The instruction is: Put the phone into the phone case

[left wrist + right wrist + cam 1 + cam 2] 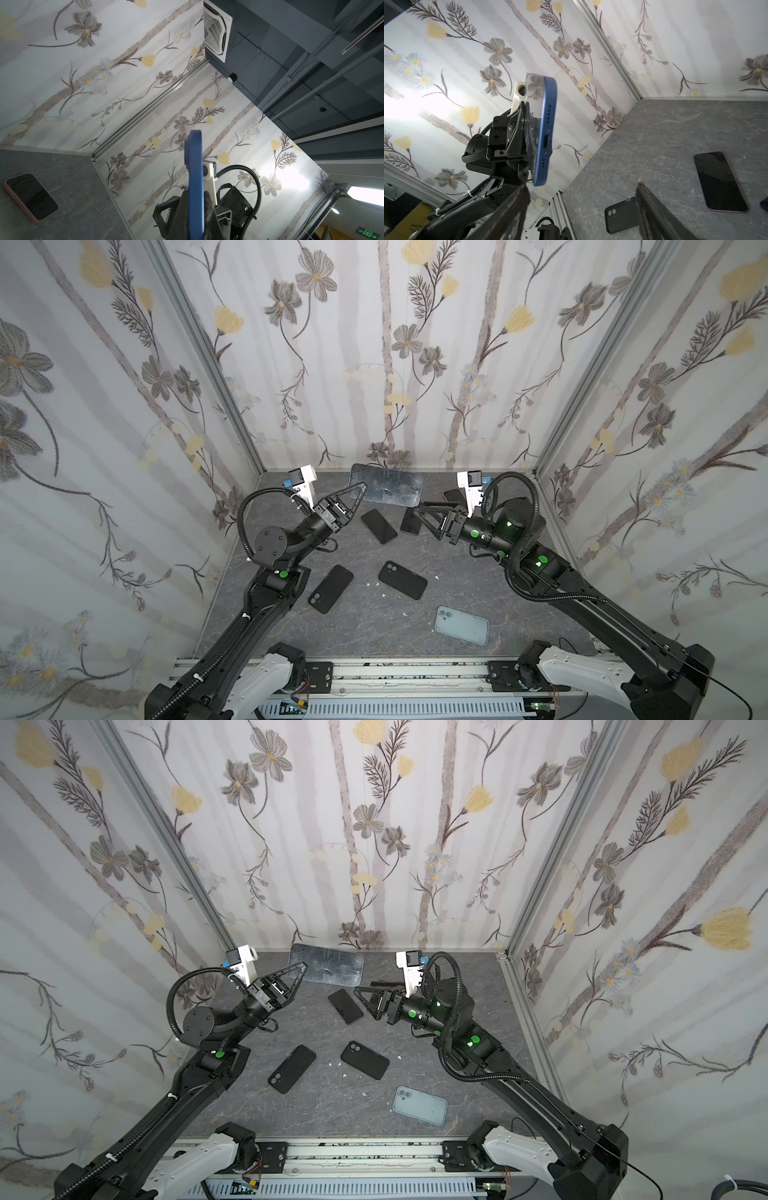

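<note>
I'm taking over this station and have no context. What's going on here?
The left gripper is shut on one edge of a blue phone, holding it above the grey table near the back wall. The right gripper is open and empty, pointing at that phone. Spare phones lie screen-up mid-table. Nearer the front lie two black cases and a pale blue case. No case is being held.

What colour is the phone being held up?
The phone is blue; the right wrist view shows it best.
</note>
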`<state>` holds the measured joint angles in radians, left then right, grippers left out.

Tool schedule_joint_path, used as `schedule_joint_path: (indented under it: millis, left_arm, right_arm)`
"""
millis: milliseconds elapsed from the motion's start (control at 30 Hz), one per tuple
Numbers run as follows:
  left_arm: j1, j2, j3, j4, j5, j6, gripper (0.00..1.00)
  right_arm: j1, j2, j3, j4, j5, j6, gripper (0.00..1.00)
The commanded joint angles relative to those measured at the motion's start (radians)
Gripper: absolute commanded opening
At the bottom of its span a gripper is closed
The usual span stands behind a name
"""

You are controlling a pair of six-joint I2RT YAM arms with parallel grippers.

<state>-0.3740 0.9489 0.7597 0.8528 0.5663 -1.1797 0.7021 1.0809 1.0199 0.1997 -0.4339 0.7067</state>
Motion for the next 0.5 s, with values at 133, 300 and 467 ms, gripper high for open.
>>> schedule_joint_path:
  millis: [133,300,467]
  left_arm:
    - [-0.001,-0.005,-0.009,0.155,0.059,-0.051,0.00]
    - [-0.006,0.005,-0.026,0.197,0.074,-0.078,0.00]
    - [-0.016,0.019,-0.038,0.224,0.093,-0.093,0.00]
  right_arm:
    - [0.001,0.004,0.026,0.135,-0.109,0.031,0.72]
    - [0.015,0.018,0.045,0.218,-0.159,0.057,0.66]
    - [0.030,0.043,0.070,0.238,-0.169,0.065,0.56]
